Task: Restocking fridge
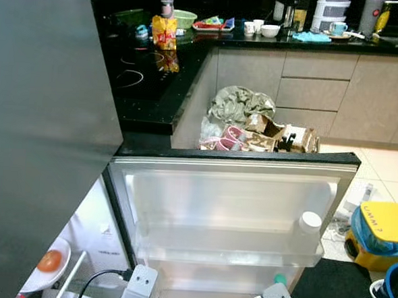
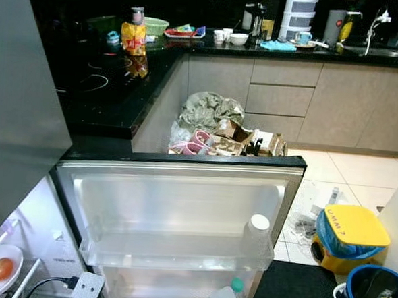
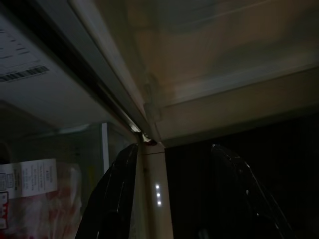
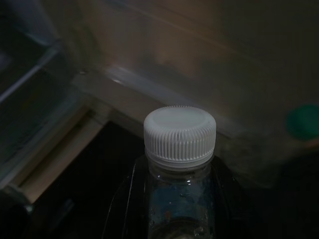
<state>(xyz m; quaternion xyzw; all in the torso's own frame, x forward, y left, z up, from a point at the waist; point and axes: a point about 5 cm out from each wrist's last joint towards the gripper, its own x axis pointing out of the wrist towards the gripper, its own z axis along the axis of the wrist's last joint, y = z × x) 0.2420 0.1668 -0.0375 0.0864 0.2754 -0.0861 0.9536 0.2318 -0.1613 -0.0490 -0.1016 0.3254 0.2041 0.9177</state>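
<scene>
Right gripper (image 4: 179,199) low by the open fridge door (image 1: 230,198), fingers clamped on a white-capped bottle (image 4: 180,149). Left gripper (image 3: 174,199) spread, holding nothing. Another bottle (image 1: 308,226) stands in the door shelf.

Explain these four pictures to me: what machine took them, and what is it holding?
A walking humanoid robot with two arms took them. The two wide pictures come from the twin cameras on its head, looking down at an open fridge door with a white-capped container in its upper shelf. A tomato lies on a plate inside the fridge. Behind is a dark counter with a yellow snack bag, and a yellow bin stands on the floor. The two dark pictures come from wrist cameras. The right gripper holds a clear bottle with a white cap between its jaws. The left gripper has its jaws open and empty, near the fridge's edge.
</scene>
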